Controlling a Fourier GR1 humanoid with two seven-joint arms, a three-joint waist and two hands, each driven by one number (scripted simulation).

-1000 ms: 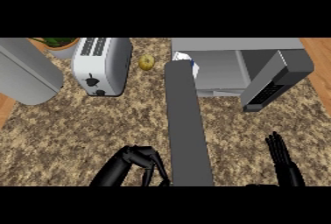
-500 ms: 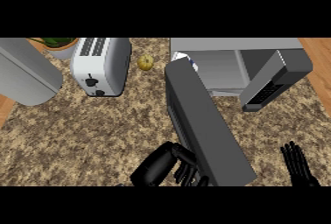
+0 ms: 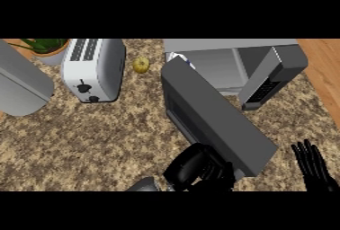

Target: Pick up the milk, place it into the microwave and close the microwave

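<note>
The microwave [image 3: 229,46] stands at the back right with its cavity showing. Its dark grey door [image 3: 212,117] hangs partly swung, slanting from the cavity's left side down toward the lower right. A small white and blue bit of the milk [image 3: 178,57] peeks out inside the cavity, behind the door's hinge end. My left hand [image 3: 196,168] is at the bottom centre, pressed against the outer face of the door near its free end, holding nothing. My right hand [image 3: 312,166] rests open at the lower right edge, fingers up, apart from the door.
A white toaster [image 3: 93,67] stands at the back left, with a yellow-green fruit [image 3: 140,65] between it and the microwave. A potted plant [image 3: 43,47] and a large grey rounded object [image 3: 20,90] fill the far left. Wooden floor [image 3: 325,81] shows past the counter's right edge.
The door has swung from pointing straight at me to slanting right, toward the microwave. My left hand moved right with it. My right hand slid toward the lower right corner.
</note>
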